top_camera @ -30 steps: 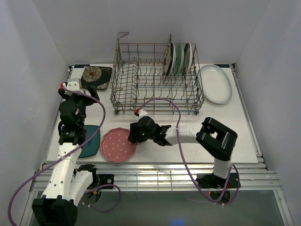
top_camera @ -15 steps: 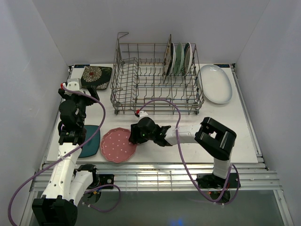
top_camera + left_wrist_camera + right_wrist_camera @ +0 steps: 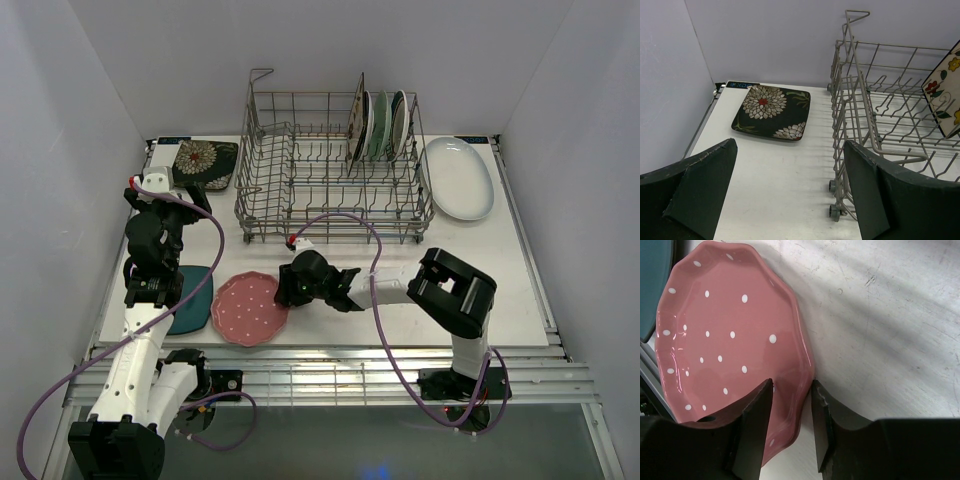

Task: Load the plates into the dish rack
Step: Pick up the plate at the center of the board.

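The rack at twelve o'clock holds a few upright plates. Four are unloaded: white oval at two, black square at ten, teal and pink at seven. The right claw, narrow, straddles the pink rim; whether it pinches, I cannot tell. The left claw gapes wide, empty.

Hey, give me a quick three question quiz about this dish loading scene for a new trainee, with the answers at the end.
1. Which plate's rim sits between the fingers of the right gripper? A. dark teal plate B. pink dotted plate C. mint floral plate
2. True or false: the left gripper is shut on a plate.
3. Fill in: in the top view, the white oval plate lies to the ___ of the dish rack.
Key: 1 B. 2 false, its jaws stand open and empty. 3 right.
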Robot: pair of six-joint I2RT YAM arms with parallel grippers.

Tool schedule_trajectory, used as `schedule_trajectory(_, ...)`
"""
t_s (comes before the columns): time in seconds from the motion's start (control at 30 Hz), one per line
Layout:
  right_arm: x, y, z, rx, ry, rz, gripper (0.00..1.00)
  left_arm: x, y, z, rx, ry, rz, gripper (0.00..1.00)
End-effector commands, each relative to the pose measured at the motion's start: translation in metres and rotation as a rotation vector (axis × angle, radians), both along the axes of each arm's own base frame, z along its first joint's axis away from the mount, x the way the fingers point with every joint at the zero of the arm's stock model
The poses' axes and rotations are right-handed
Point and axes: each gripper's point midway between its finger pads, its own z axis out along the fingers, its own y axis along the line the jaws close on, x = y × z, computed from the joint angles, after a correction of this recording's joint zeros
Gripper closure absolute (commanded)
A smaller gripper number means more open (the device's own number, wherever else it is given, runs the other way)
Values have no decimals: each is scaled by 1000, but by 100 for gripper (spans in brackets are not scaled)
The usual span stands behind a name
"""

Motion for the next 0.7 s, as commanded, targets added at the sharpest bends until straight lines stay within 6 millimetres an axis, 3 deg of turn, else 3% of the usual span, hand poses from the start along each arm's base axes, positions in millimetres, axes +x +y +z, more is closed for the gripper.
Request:
schedule_trajectory(0.0,-4,4,-3,16,12,11,58,-4,-1,6,6,-19,-11,2)
schedule_trajectory(0.13,-4,0,-8,-4,13,-1,66,-4,-1,6,8,-19,-14,2)
schedule_trajectory(0.23,-2,-2,-9,-12,9,-12,78,-4,-1,5,7,-18,-13,2)
schedule_trajectory(0.3,-1,-6,-10,-28,8,-26,92,-5,-1,6,8,-21,-14,2)
schedule_trajectory(0.67,14,-24,21,-51,-86,-99,92,-6,-1,8,7,-25,-13,2)
